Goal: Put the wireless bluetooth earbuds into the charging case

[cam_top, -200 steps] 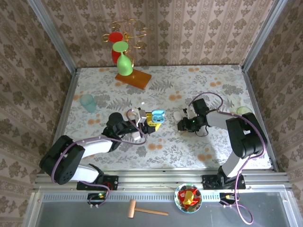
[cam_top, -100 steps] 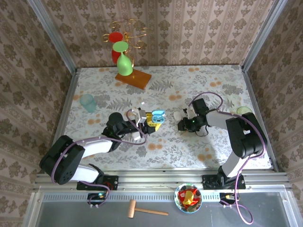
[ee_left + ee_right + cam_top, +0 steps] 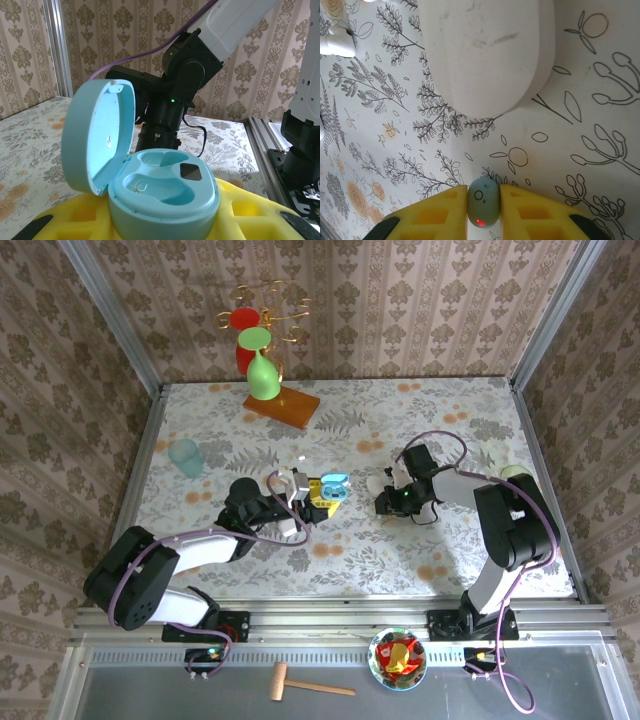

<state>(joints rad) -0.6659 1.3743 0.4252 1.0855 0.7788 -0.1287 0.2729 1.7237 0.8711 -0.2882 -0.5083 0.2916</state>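
The left gripper (image 3: 161, 222) is pressed on the blue charging case (image 3: 162, 197) and holds it between its yellow fingers (image 3: 75, 220). The tips of these fingers are cut off at the lower border of the left wrist view. The lid (image 3: 102, 132) of the case stands open, tilted to one side. Two hollows in the case are visible; a dark square sits on the flat top beside them, and I see no earbud in them. In the top view this case (image 3: 334, 483) is near the middle of the tabletop (image 3: 420, 420).

The right gripper (image 3: 483, 200) pinches a pale blue earbud (image 3: 483, 196) between its two yellow fingers (image 3: 440, 210). A small red light shows at the low end of the earbud. Whether the earbud touches the tabletop I cannot tell. Near it lies a closed white case (image 3: 485, 50), cut off at the upper border of that view. From above, the white case (image 3: 376, 484) is just beside the blue one, on its right side, half hidden by the right arm.

A small white piece (image 3: 337, 42) lies at the left border of the right wrist view; it is too much cut off to name.
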